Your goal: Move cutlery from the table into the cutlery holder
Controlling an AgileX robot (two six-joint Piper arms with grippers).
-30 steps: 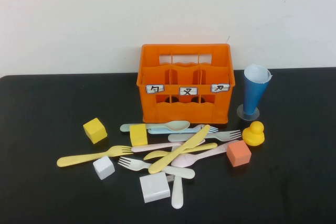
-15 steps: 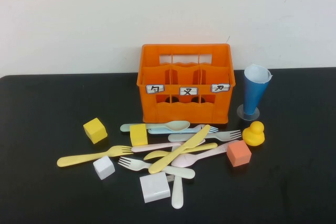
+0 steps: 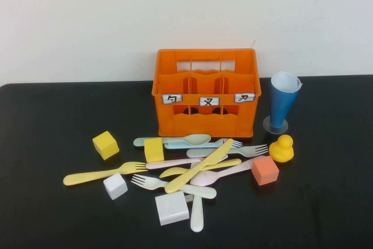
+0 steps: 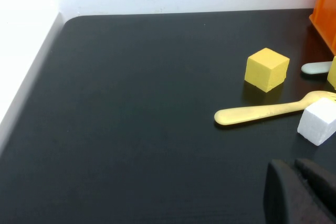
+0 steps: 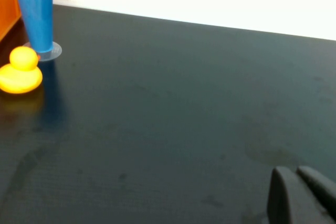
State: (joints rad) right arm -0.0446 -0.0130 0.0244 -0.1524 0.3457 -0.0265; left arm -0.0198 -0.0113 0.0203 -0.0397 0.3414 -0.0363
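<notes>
Where the black table [image 3: 46,214] came nearest, a large white block [image 3: 171,208] lay at the front of the clutter, with a cream utensil's handle [image 3: 197,217] just beside it. Behind these the cutlery [image 3: 198,164] sprawled in a loose heap, forks, spoons and knives crossing one another: a yellow knife [image 3: 199,165] lay slantwise over the pink pieces, and a yellow fork [image 3: 105,173] stretched off toward the left. A small white block [image 3: 115,186], two yellow blocks [image 3: 105,144] and an orange block [image 3: 265,170] sat scattered among them, and a yellow duck [image 3: 282,148] stood to the right.

Neither arm reached into the overhead view. The left gripper [image 4: 299,192] hung well above bare tabletop near the yellow fork's handle, its dark fingers pressed together on nothing. The right gripper [image 5: 302,195] hung over bare table well right of the duck, and its dark fingers too looked drawn together with nothing between them.

Farther back stood the orange cutlery holder [image 3: 205,122], upright, three white labels across its front, its compartments holding nothing I could make out. A blue cone cup [image 3: 282,104] stood just right of it. Beyond the table's far edge rose a plain white wall [image 3: 116,21].
</notes>
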